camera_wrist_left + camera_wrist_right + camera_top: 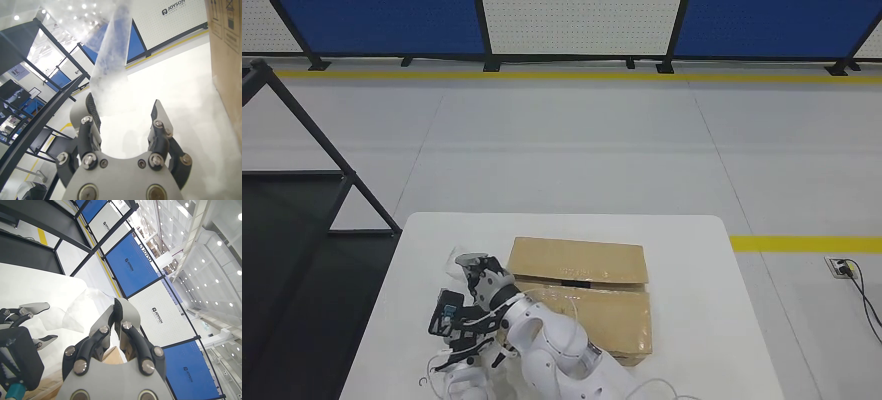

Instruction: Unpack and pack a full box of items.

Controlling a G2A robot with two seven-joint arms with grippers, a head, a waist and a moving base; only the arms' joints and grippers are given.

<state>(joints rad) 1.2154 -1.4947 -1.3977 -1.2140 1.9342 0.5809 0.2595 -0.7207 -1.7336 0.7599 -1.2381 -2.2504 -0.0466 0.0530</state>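
While the right pincer [116, 308], pressed together, seems to pinch the clear film [111, 56] at lower left of the top view, beside the box [582, 300] on the desk [692, 290], unpacking looks under way, and the spread left pincer [122, 100] should next close on the film's hanging end.

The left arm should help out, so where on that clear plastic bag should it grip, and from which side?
Pinch the lower edge of the clear plastic bag, coming up from beneath. It hangs as a thin flat sheet, apparently held higher up by the shut right gripper. Its lower part lies between the fingers of the open left gripper, against one pad.
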